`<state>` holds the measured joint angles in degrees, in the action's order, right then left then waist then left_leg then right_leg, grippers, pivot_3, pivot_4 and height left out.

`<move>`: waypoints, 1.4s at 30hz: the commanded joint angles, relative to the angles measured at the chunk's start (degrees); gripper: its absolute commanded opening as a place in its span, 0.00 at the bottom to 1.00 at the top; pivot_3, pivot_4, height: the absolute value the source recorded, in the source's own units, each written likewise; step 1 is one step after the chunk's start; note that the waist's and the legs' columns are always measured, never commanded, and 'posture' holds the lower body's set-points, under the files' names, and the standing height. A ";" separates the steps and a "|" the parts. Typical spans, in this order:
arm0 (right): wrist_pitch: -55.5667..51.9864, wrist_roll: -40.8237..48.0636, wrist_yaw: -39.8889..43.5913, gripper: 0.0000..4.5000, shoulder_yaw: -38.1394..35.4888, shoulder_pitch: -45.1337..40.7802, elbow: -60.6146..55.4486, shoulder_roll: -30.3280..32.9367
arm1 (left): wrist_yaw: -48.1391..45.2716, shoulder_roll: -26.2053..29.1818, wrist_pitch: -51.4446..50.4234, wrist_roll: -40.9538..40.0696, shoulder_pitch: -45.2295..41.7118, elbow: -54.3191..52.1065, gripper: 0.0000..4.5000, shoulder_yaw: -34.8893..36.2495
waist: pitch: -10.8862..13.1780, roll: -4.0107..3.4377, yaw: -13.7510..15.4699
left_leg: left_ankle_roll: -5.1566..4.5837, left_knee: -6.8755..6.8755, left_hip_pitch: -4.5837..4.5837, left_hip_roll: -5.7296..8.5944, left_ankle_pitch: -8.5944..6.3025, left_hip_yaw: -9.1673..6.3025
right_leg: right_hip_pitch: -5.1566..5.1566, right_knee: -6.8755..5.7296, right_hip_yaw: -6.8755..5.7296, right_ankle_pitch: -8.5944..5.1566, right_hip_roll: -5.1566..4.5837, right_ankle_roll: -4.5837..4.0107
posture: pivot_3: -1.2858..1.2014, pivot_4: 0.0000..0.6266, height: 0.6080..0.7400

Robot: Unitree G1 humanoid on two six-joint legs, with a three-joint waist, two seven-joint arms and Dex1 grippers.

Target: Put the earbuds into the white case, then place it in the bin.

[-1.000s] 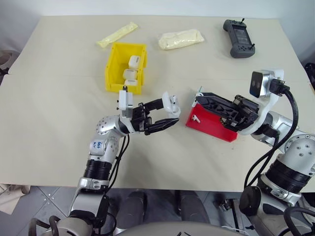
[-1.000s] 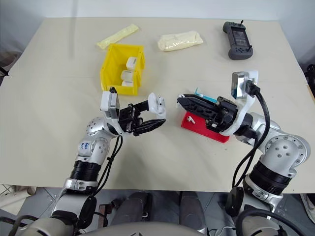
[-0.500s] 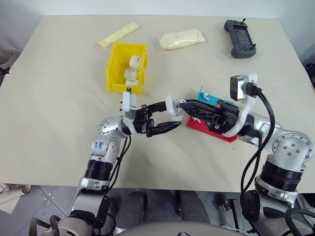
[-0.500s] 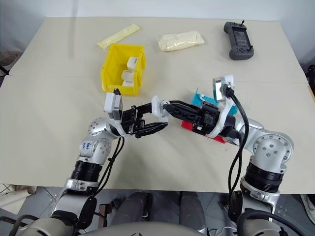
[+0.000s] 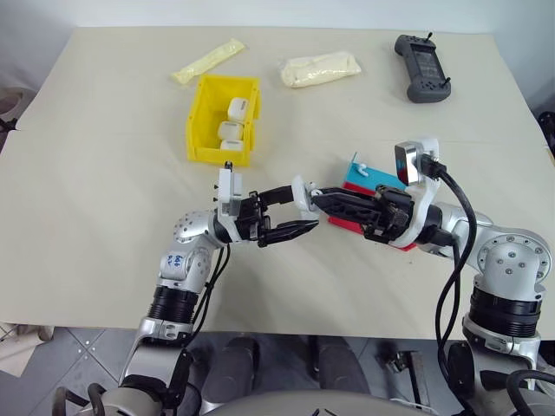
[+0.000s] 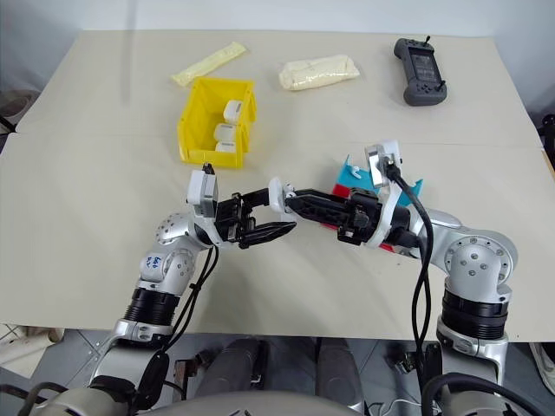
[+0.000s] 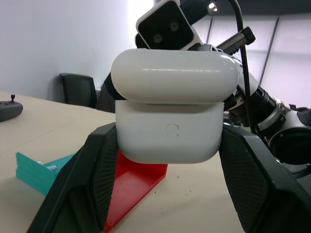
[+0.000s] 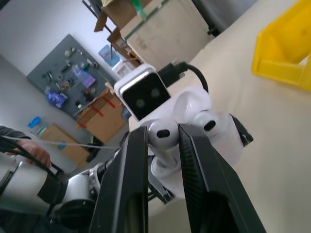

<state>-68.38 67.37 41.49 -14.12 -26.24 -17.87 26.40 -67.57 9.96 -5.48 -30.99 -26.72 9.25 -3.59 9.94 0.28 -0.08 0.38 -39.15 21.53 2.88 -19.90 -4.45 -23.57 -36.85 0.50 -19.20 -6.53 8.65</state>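
Note:
My left gripper (image 5: 290, 213) is shut on the white case (image 7: 170, 131), holding it above the table with its lid (image 7: 175, 75) flipped open. My right gripper (image 5: 317, 198) reaches in from the right, its tips at the open case (image 5: 299, 188). In the right wrist view its two fingers are shut on one earbud (image 8: 163, 133), held at the case's mouth. A second earbud (image 8: 209, 122) sits in the case beside it. The yellow bin (image 5: 205, 113) stands farther back on the left with three small white cases inside.
A red and teal tray (image 5: 362, 170) lies under my right arm. Two pale yellowish packets (image 5: 319, 68) (image 5: 206, 61) and a black handheld controller (image 5: 421, 68) lie along the far edge. A person's hand (image 8: 29, 153) shows in the right wrist view's background.
My right gripper swung left from over the red tray to the open case. The left gripper with the case has barely moved.

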 commanded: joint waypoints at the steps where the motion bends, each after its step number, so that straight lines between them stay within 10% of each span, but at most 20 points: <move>1: 1.29 -0.98 0.18 0.15 2.05 0.78 -0.38 1.39 | 0.17 -0.69 1.12 -1.10 -0.95 -2.93 0.62 0.55 | 0.00 0.00 0.00 | 0.00 0.00 0.00 0.00 0.00 0.00 | 0.00 0.02 0.00 0.00 0.00 0.00 | 0.52 0.24 1.00; 7: 6.11 -5.95 1.58 0.15 6.59 1.68 -1.49 3.72 | 0.61 -1.17 1.38 -0.96 -0.77 -3.29 0.62 0.68 | 0.00 0.00 0.02 | 0.00 0.01 0.00 0.00 0.00 0.00 | 0.00 0.05 0.00 0.00 0.00 0.00 | 0.52 0.24 1.00; 17: 9.45 -3.31 6.21 0.83 4.49 1.36 -2.56 7.70 | 0.13 0.93 -1.85 -1.65 -0.13 -4.93 0.62 1.52 | 0.00 0.00 0.14 | 0.00 0.00 0.00 0.01 0.00 -0.01 | 0.03 0.17 -0.01 0.00 -0.01 0.00 | 0.52 0.24 1.00; 22: 13.92 -7.02 9.79 0.83 1.59 2.20 -0.13 13.29 | 1.32 5.69 -3.77 0.51 0.97 -6.43 0.62 2.40 | 0.01 0.01 0.16 | -0.01 0.01 0.00 0.01 0.00 -0.03 | 0.07 0.27 -0.03 0.00 -0.02 0.00 | 0.52 0.24 1.00; 34: 26.26 -24.73 14.87 0.01 16.36 -1.05 -4.32 15.19 | 6.41 18.67 -12.66 16.42 -4.93 -11.39 0.62 -8.45 | 0.01 0.01 0.09 | -0.01 0.08 0.01 0.00 0.00 -0.03 | 0.06 0.31 -0.04 0.00 -0.01 0.00 | 0.52 0.24 1.00; 42: 27.36 -28.29 14.68 0.01 20.87 -4.78 -2.53 10.68 | 7.31 16.83 -15.01 17.78 -5.60 -12.06 0.62 -11.50 | 0.01 0.01 0.07 | -0.01 0.07 0.01 0.01 0.00 -0.06 | 0.05 0.31 -0.06 0.00 -0.01 0.00 | 0.52 0.24 1.00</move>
<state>-41.39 38.88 55.99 7.02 -29.99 -19.86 37.34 -60.46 27.17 -20.73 -13.24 -31.27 -0.07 -14.77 9.95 0.30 0.00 0.37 -39.07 21.54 2.89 -19.89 -4.51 -23.52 -36.54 0.44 -19.20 -6.54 8.65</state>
